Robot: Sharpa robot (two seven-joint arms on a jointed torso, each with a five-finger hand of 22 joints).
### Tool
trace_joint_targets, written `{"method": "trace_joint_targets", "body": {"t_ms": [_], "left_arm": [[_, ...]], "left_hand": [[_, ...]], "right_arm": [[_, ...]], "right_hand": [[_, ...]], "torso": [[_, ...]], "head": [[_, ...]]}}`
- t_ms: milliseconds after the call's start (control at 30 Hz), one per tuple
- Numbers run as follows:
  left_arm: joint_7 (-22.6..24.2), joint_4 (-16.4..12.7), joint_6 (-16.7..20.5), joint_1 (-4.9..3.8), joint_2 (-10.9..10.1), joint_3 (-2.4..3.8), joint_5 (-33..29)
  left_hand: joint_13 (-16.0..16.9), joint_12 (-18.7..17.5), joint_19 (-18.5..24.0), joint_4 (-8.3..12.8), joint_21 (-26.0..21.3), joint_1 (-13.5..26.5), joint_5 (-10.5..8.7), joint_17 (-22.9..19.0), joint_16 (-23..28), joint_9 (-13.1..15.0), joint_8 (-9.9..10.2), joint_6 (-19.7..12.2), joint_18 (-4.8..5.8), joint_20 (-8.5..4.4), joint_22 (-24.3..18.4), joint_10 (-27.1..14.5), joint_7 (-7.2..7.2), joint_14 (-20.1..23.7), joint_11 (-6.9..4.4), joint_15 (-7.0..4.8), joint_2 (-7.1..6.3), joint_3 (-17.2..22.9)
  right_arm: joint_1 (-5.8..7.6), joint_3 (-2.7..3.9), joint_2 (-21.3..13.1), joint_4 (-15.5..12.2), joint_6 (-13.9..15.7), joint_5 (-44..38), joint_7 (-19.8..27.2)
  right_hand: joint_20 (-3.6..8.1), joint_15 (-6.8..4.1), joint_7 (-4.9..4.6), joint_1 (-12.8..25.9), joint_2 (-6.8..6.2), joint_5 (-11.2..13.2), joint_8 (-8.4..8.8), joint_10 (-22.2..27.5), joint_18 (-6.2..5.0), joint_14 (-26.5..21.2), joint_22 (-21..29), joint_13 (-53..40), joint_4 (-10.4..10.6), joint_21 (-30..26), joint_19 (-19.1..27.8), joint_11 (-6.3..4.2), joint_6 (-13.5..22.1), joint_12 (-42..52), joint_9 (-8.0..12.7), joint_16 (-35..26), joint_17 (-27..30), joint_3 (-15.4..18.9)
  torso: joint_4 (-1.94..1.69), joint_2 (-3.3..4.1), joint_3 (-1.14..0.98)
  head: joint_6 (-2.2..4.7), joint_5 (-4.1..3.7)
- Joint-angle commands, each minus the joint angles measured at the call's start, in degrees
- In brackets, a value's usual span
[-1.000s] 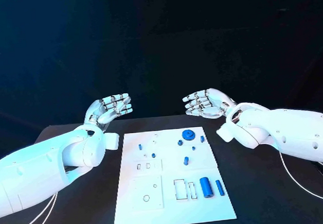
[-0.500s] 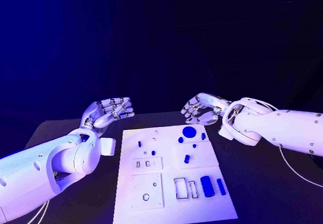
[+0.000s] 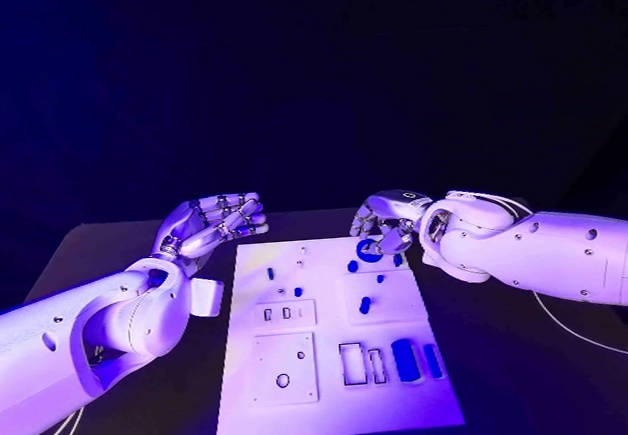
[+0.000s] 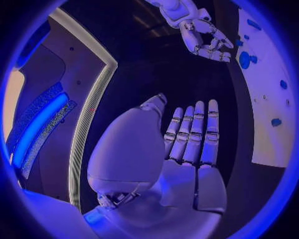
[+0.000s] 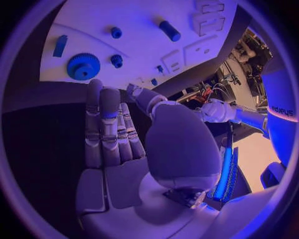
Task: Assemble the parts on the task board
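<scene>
The black table (image 3: 155, 429) lies under me, its far edge fading into darkness. On it sits the white task board (image 3: 334, 407), reaching from near my body toward my hands. My left hand (image 3: 210, 223) hovers off the board's far left corner, palm facing sideways, fingers loosely curled and close together, holding nothing; from my left wrist the fingers (image 4: 194, 130) lie straight and side by side. My right hand (image 3: 383, 223) hangs over the board's far right corner, fingers curled, nothing in it; it covers part of the blue gear (image 3: 368, 246) from the head view, and I cannot tell whether the fingertips touch it. My right wrist shows the gear (image 5: 82, 66) whole, just beyond my fingertips (image 5: 101, 94). Near the board's close right corner lies a blue cylinder (image 3: 405, 355) beside a thinner blue bar (image 3: 432, 360). Small blue pegs (image 3: 363, 304) dot the middle, too small to make out.
</scene>
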State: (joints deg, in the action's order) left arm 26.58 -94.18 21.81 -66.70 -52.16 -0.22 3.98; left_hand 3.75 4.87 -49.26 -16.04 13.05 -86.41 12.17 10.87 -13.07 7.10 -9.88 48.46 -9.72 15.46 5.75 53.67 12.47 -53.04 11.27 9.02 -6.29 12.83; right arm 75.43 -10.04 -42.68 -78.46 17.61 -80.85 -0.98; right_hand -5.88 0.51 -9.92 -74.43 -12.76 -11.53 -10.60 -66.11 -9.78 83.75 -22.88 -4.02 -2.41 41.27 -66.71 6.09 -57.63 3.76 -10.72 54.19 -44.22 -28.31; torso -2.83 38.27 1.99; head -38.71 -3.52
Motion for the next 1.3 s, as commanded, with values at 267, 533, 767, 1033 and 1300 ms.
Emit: {"method": "trace_joint_targets", "body": {"t_ms": [267, 533, 767, 1033, 1300], "left_arm": [[0.22, -1.48, -2.09, -0.13, -0.62, 0.17, -0.28], [0.05, -1.52, -2.16, -0.14, -0.62, 0.19, -0.62], [-0.06, -1.37, -2.22, -0.14, -0.64, 0.19, -0.85], [-0.28, -1.43, -2.24, -0.15, -0.65, 0.19, -0.9], [-0.44, -1.36, -2.3, -0.15, -0.62, 0.19, -0.9]], "left_hand": [[-0.01, -0.38, -0.39, -0.11, 0.39, 0.0, -0.2, 0.1, 0.11, -0.06, -0.1, 0.28, -0.86, 0.0, 0.04, 0.32, 1.53, 0.07, 0.17, 0.15, -0.36, 0.32], [-0.02, -0.48, -0.44, -0.15, 0.41, 0.08, -0.22, 0.13, 0.24, -0.08, -0.06, 0.22, -0.84, -0.01, 0.02, 0.26, 1.6, 0.25, 0.22, 0.2, -0.41, 0.34], [-0.02, -0.48, -0.44, -0.15, 0.41, 0.08, -0.22, 0.13, 0.24, -0.08, -0.06, 0.22, -0.84, -0.01, 0.02, 0.26, 1.6, 0.25, 0.22, 0.2, -0.41, 0.34], [-0.03, -0.58, -0.47, -0.17, 0.41, 0.15, -0.23, 0.16, 0.36, -0.11, -0.02, 0.15, -0.82, -0.01, -0.01, 0.2, 1.68, 0.39, 0.27, 0.25, -0.47, 0.35], [-0.04, -0.65, -0.48, -0.18, 0.41, 0.19, -0.25, 0.2, 0.43, -0.12, 0.01, 0.09, -0.81, -0.01, -0.03, 0.14, 1.73, 0.48, 0.32, 0.28, -0.51, 0.35]], "right_arm": [[-0.49, -0.01, 1.57, 1.29, -2.8, -4.88, -2.98], [-1.03, -0.05, 2.15, 1.91, -5.51, -5.29, -3.78], [-1.4, -0.08, 2.56, 2.29, -6.55, -5.57, -4.27], [-1.53, -0.1, 2.97, 2.72, -6.86, -5.62, -4.4], [-1.71, -0.13, 3.38, 3.12, -7.0, -5.41, -4.1]], "right_hand": [[-0.92, 0.73, -0.28, -0.28, -1.0, 0.09, 0.84, 1.69, 1.36, 2.62, -17.5, -0.17, 1.7, 14.86, -4.16, 0.24, -0.25, 0.14, -0.47, 21.47, -22.27, 0.28], [-1.05, 0.76, -0.05, -0.35, -1.16, 0.19, 0.99, 2.26, 1.7, 2.66, -20.49, -0.14, 2.03, 17.1, -4.55, 0.17, -0.14, 0.41, -0.59, 23.27, -24.22, 1.05], [-1.08, 0.78, -0.02, -0.46, -1.05, 0.22, 1.03, 2.28, 1.96, 2.91, -22.57, -0.18, 2.24, 18.69, -5.13, 0.16, -0.14, 0.6, -0.67, 24.53, -25.72, 1.27], [-1.12, 0.82, -0.1, -0.87, -0.62, 0.09, 1.04, 1.88, 2.23, 3.05, -24.72, -0.26, 2.4, 20.35, -5.64, 0.16, -0.23, 0.97, -0.79, 25.62, -26.89, 0.91], [-1.15, 0.8, -0.09, -0.89, -0.23, 0.08, 0.88, 1.06, 2.5, 3.2, -26.94, -0.36, 2.77, 22.05, -6.19, 0.08, -0.62, 1.43, -0.99, 26.66, -28.07, 0.1]], "torso": [[-0.74, 1.28, 0.47], [-0.85, 1.86, 0.7], [-0.92, 2.27, 0.72], [-1.21, 2.52, 0.78], [-1.28, 2.7, 0.82]], "head": [[-0.08, -0.37], [-0.34, -0.56], [-0.38, -0.7], [-0.37, -1.0], [-0.4, -0.81]]}}
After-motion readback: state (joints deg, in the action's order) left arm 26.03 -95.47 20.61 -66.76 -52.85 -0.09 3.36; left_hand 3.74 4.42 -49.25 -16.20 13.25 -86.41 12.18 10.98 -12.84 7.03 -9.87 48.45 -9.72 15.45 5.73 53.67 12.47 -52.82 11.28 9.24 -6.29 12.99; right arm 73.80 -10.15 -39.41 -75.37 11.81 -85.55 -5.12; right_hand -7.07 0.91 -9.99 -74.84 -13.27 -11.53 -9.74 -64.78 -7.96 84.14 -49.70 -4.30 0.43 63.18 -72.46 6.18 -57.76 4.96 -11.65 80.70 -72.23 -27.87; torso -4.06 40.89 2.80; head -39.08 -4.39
